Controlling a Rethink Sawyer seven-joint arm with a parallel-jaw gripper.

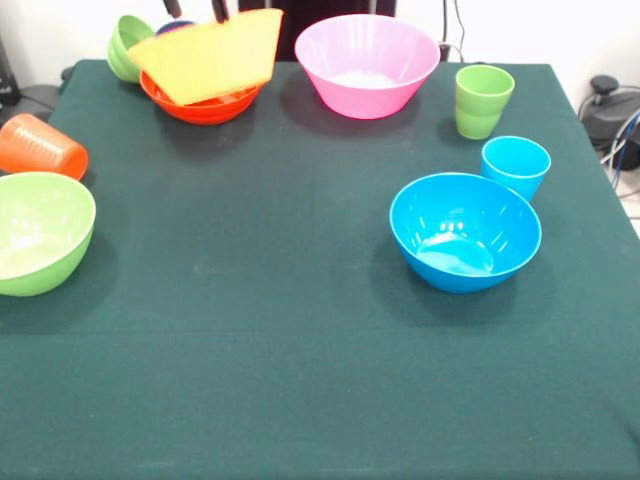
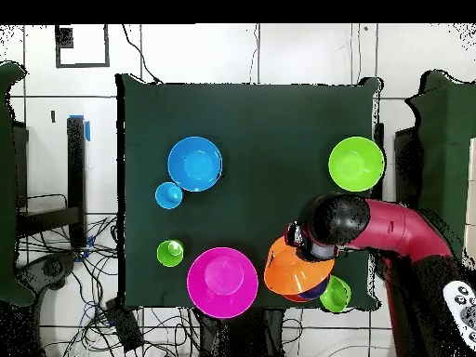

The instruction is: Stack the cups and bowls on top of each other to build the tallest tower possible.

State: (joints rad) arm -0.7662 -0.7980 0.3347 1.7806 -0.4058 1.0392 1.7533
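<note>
A: Arm pose?

B: Red and black arm (image 2: pixel 400 228) reaches in over the table's (image 1: pixel 300 330) edge; its wrist sits above the large yellow bowl (image 1: pixel 213 55). In the front view only the dark gripper (image 1: pixel 195 10) tips show at the top, right at that bowl's upper rim. The bowl rests tilted, open side turned away from the camera, over the medium red-orange bowl (image 1: pixel 200 108).

A: Jaws?

B: Can't tell. The tips are cut off and the wrist covers them from above. Grip on the bowl is not confirmable.

A: Rest of the set?

B: All glossy moulded plastic on a dark green cloth.
- Small dark blue bowl (image 1: pixel 176 25): a sliver behind the yellow one.
- Small green bowl (image 1: pixel 127 46): tipped on its side, just beside the red-orange bowl, at the far corner.
- Large pink bowl (image 1: pixel 366 64): upright, at the same far edge.
- Lime green cup (image 1: pixel 482 100) and light blue cup (image 1: pixel 515 165): upright, tapered, near one side edge.
- Blue bowl (image 1: pixel 465 232): touching or almost touching the blue cup.
- Orange cup (image 1: pixel 41 146): lying on its side, ribbed wall, at the opposite edge.
- Lime green bowl (image 1: pixel 40 232): round, deep, just beside it.
</note>
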